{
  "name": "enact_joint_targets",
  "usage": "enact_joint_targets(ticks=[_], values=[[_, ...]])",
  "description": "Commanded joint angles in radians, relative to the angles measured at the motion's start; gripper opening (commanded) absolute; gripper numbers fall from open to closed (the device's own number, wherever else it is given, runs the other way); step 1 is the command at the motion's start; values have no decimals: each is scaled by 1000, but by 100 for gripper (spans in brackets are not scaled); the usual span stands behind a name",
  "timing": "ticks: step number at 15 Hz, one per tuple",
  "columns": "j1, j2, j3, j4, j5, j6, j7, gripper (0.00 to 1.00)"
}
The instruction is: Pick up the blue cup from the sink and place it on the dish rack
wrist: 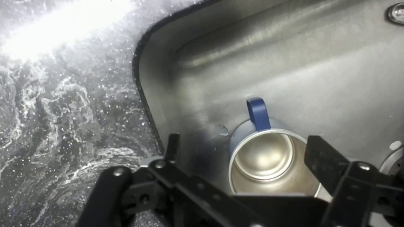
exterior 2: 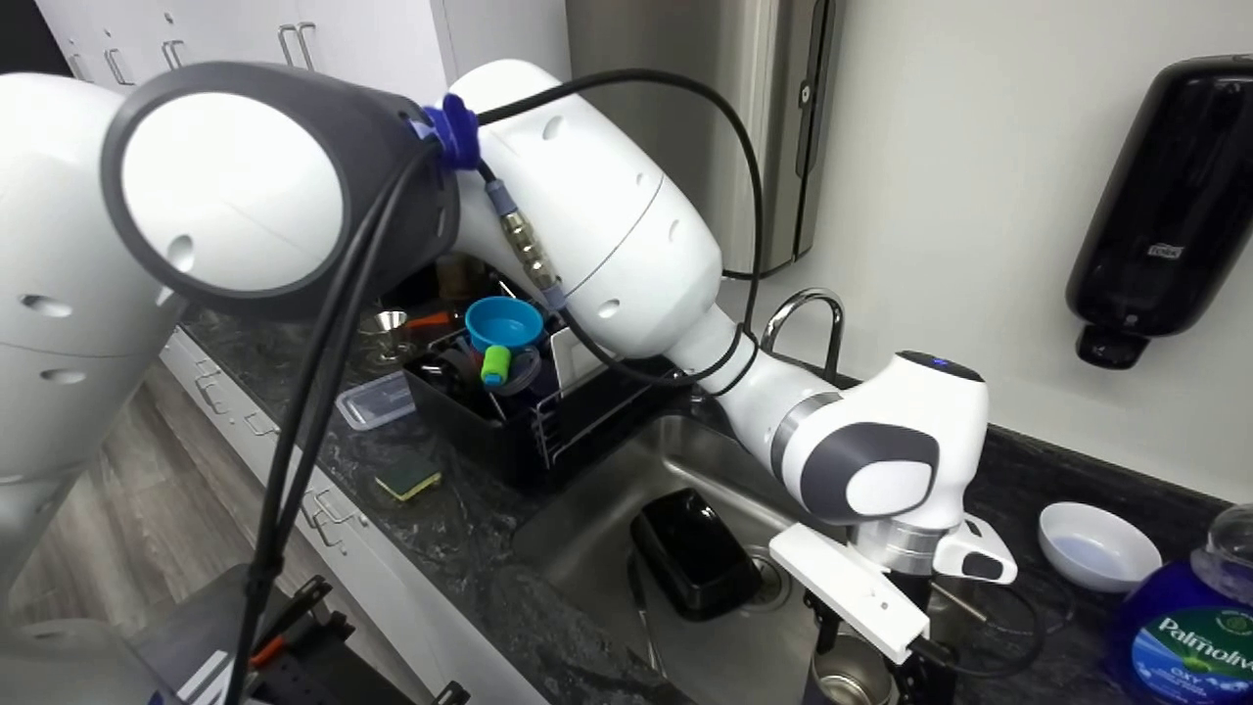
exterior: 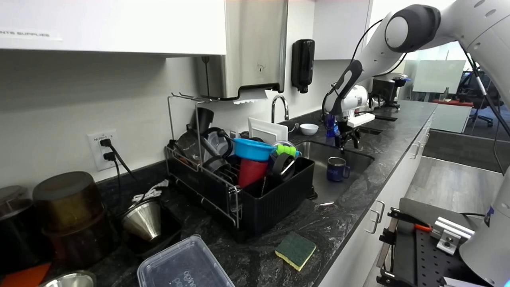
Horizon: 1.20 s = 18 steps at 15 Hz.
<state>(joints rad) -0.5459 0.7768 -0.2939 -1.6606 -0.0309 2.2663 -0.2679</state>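
Note:
The blue cup [exterior: 335, 171] stands upright in the sink [exterior: 324, 192], its handle toward the counter's front. Above it in an exterior view hangs my gripper [exterior: 348, 146], jaws spread wide and apart from the cup. The wrist view shows the blue cup [wrist: 258, 115] from above, mouth up, between the open fingers and closer to the right one, which overlaps its rim in the picture. Part of the cup's near side is hidden behind the gripper's body. The black dish rack [exterior: 189, 189] sits on the counter beside the sink, loaded with dishes.
A black container [exterior 2: 693, 553] lies in the sink beside a utensil. The rack holds a light-blue bowl [exterior: 253, 149] and a red cup [exterior: 252, 172]. A faucet [exterior: 279, 105], white bowl [exterior 2: 1098, 548], soap bottle [exterior 2: 1189, 627] and sponge [exterior: 295, 249] are around the sink.

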Motion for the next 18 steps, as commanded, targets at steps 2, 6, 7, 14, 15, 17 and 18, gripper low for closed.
enact_joint_targets(ticks=[2, 6, 7, 14, 15, 17, 18], values=[[2, -9, 6, -15, 4, -6, 44, 100], [-2, 5, 7, 4, -4, -5, 40, 100], [-2, 5, 7, 4, -4, -5, 41, 100], [4, 29, 3, 4, -24, -2, 34, 100], [1, 37, 7, 2, -26, 0, 26, 100], [-9, 57, 18, 6, -20, 1, 7, 100], [-12, 65, 23, 7, -17, 3, -3, 100]])
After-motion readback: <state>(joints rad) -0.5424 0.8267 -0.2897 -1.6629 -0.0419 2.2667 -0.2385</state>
